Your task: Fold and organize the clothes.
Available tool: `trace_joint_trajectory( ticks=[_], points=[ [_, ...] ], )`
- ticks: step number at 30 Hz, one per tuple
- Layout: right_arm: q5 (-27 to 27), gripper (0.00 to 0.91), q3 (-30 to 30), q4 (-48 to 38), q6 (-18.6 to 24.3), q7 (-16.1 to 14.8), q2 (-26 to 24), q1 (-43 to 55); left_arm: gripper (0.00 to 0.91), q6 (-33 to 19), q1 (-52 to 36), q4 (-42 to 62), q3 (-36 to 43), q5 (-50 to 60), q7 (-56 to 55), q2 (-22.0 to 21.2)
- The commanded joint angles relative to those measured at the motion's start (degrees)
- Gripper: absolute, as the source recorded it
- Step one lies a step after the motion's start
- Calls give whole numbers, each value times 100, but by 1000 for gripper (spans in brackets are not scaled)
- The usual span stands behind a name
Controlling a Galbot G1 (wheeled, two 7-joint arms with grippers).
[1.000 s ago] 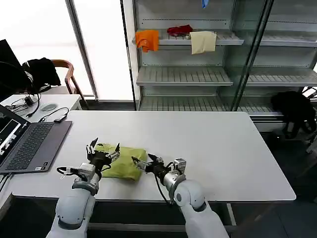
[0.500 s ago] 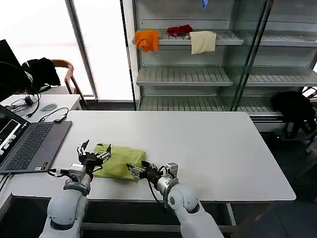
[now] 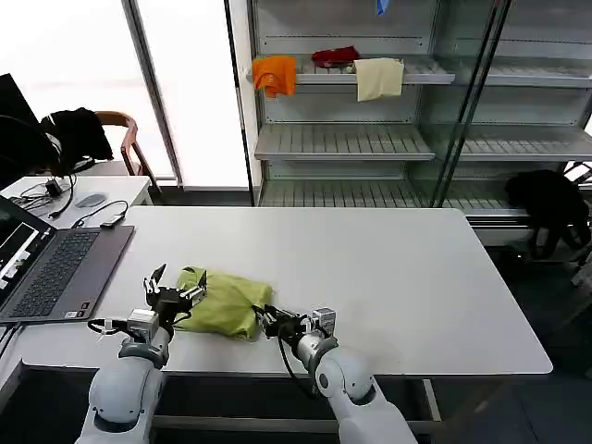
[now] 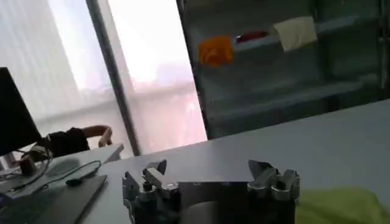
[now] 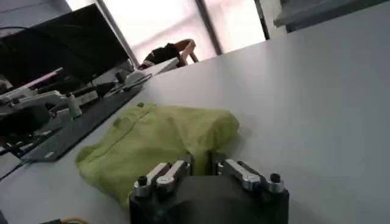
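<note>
While bunched, one T-shirt [image 3: 225, 302] (lime-green), two grippers

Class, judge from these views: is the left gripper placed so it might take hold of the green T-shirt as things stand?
Probably no. The left gripper is open well above the table, with the green T-shirt below and off to its right; the right gripper is at the shirt's opposite side.

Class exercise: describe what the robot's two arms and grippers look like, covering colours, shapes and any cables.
Both arms have rounded, glossy white shells. The left gripper and the right gripper are dark metal with silver-grey blocks at the wrists. Thin black cables loop beside each wrist. Up close, the fingers are silver-grey, jointed and bolted onto a black body.
</note>
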Motion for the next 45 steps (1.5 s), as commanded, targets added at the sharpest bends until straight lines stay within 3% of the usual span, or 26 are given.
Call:
trace_joint_trajectory(
  ticks=[1, 8, 18, 26, 33, 34, 35, 45],
  points=[
    [-415, 0, 101, 77, 0, 84, 26, -26, 907, -24, 25, -3, -40, -21, -19, -4],
    [-425, 0, 419, 456, -12, 42, -261, 181, 907, -41, 54, -47, -58, -21, -45, -18],
    [-208, 0, 1449, 902, -15, -369, -1400, -98, 907, -41, 4, -25, 39, -13, -55, -102],
    [-350, 0, 1907, 1064, -6, -658, -1651, -606, 907, -43, -40, 27, 137, -4, -55, -169],
    [-519, 0, 2117, 1015, -1, -568, -1661, -525, 907, -36, 8, -17, 152, -24, -62, -186],
    [-615, 252, 2113, 994, 1, -542, -1647, -473, 907, -41, 20, -29, 152, -28, -58, -182],
    [-741, 907, 2106, 976, 5, -498, -1625, -418, 907, -41, 34, -35, 153, -30, -59, -183],
    [-1438, 907, 2214, 1450, 209, -355, -1564, -671, 907, -73, 187, -154, 106, -128, -63, -168]
  ],
)
